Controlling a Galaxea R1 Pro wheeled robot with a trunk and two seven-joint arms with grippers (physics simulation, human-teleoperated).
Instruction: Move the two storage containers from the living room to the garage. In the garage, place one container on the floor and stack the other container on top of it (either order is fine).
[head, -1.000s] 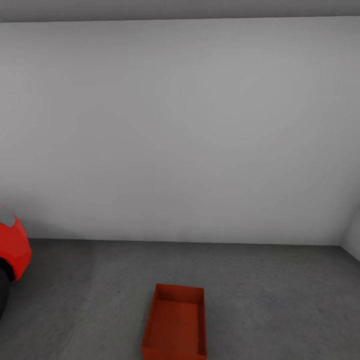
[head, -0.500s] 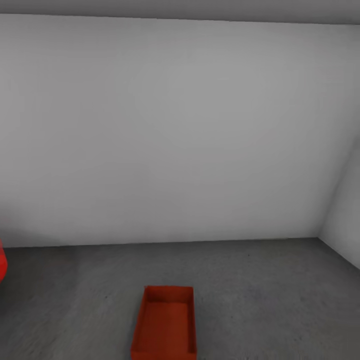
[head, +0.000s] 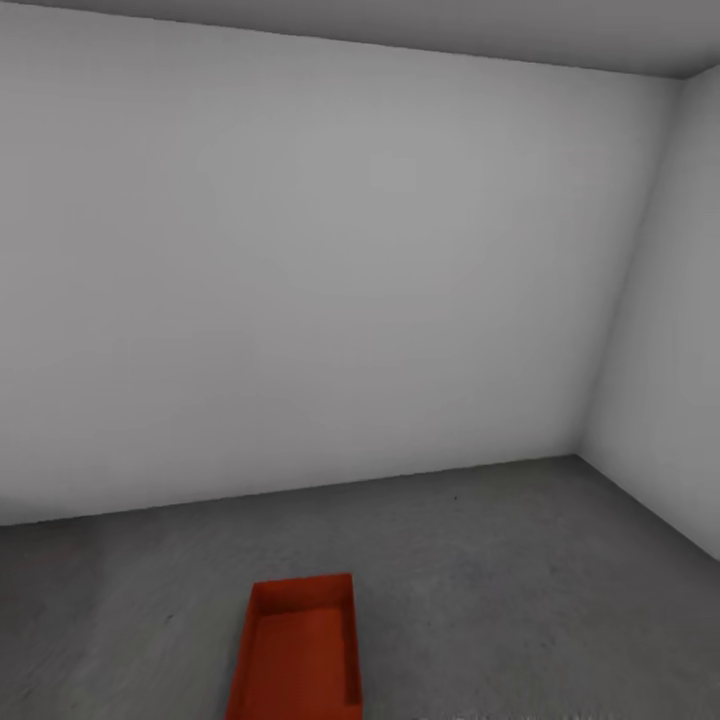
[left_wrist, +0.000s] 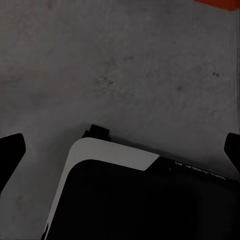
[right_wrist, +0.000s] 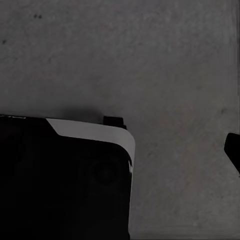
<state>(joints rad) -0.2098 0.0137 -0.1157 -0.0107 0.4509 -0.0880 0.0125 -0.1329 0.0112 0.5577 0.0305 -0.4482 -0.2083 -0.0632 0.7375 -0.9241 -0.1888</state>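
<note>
The head camera is looking into the garage. A plain white-grey back wall (head: 320, 280) is filling most of the view and is meeting a side wall (head: 660, 330) in a corner toward the right. A strip of grey ceiling (head: 560, 30) is showing along the top edge. The dark grey concrete floor (head: 500, 580) is running from the base of both walls toward the camera.

One orange-red storage container (head: 296, 650) is sitting directly on that floor, low in the head view and a little left of centre. It is lying flat and upright, its open top is facing up and its inside is showing bare. Its long side is running away from the camera, and its near end is being cut off by the bottom edge of the picture. It is standing well apart from both walls. Nothing is resting on it or touching it.

The left wrist camera is looking down at the same grey floor. The left gripper (left_wrist: 120, 150) is hanging over it with its dark fingertips (left_wrist: 11, 152) spread wide at the two sides of the picture, holding nothing. Part of the robot's black-and-white base (left_wrist: 135, 195) is lying between them, and a sliver of orange-red is showing at one corner.

In the right wrist view, one dark fingertip (right_wrist: 233, 150) of the right gripper is showing at the picture's edge over bare floor, beside the base (right_wrist: 65, 175). Whether this gripper is spread or closed cannot be told.
</note>
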